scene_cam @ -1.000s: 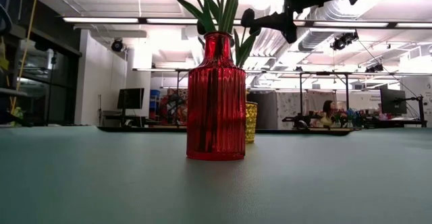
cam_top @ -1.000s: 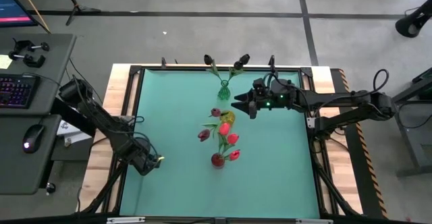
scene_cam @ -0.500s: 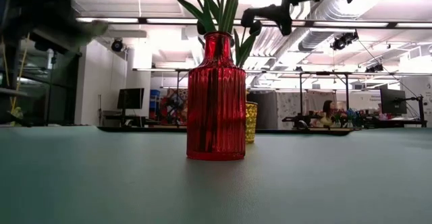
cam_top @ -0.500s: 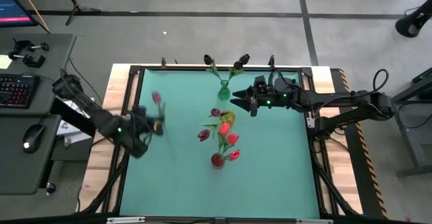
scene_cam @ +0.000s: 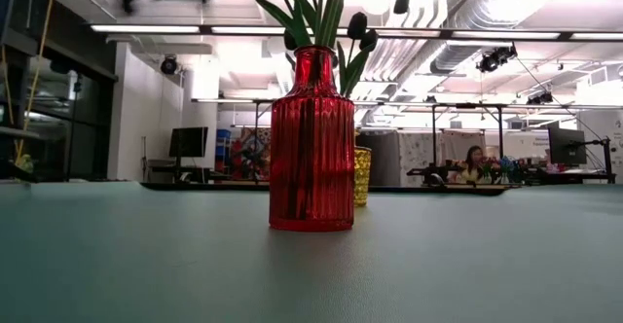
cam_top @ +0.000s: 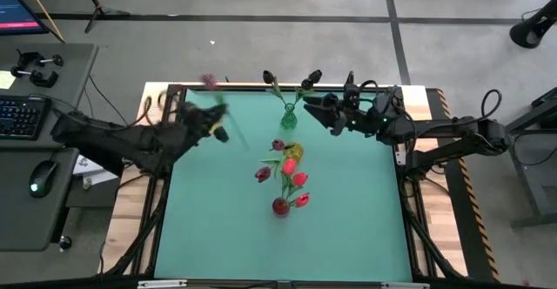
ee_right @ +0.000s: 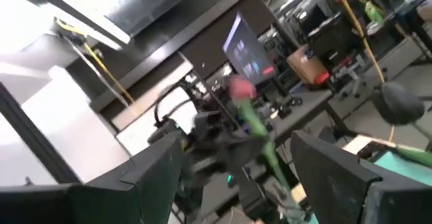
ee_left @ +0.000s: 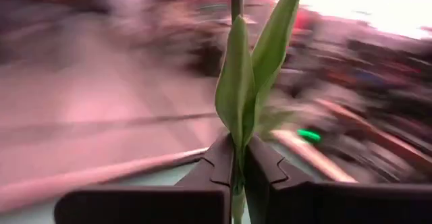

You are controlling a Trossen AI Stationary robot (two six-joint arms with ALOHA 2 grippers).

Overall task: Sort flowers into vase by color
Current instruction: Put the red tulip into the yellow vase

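My left gripper (cam_top: 216, 119) hangs above the table's far left part, shut on a pink flower (ee_left: 236, 96); its head (cam_top: 209, 81) points past the far edge. My right gripper (cam_top: 315, 106) stands open in the air by the green vase (cam_top: 288, 115), which holds dark flowers (cam_top: 312, 78). The yellow vase (cam_top: 294, 152) holds maroon flowers (cam_top: 263, 175). Red flowers (cam_top: 300, 179) stand in the red vase (scene_cam: 311, 143). In the right wrist view the gripper (ee_right: 243, 177) has nothing between its fingers. My left gripper pinches the flower's thin green stem (ee_left: 237, 158) between its two fingers (ee_left: 221, 164), just below the two leaves. The fingers come level from the table's left side and lie across the stem. The flower is lifted clear, its lower stem (cam_top: 240, 137) trailing toward the table's middle.
The three vases stand in a row down the middle of the green mat (cam_top: 348, 219). A desk with keyboard and mouse (cam_top: 39, 178) lies beyond the table's left edge. A person (scene_cam: 474, 158) sits in the room far behind the table.
My left gripper has risen from the mat near the table's left edge and swung toward the far edge, tipping from pointing down to level, with the pink flower lifted clear. My right gripper has tipped upward and drawn slightly toward the far edge.
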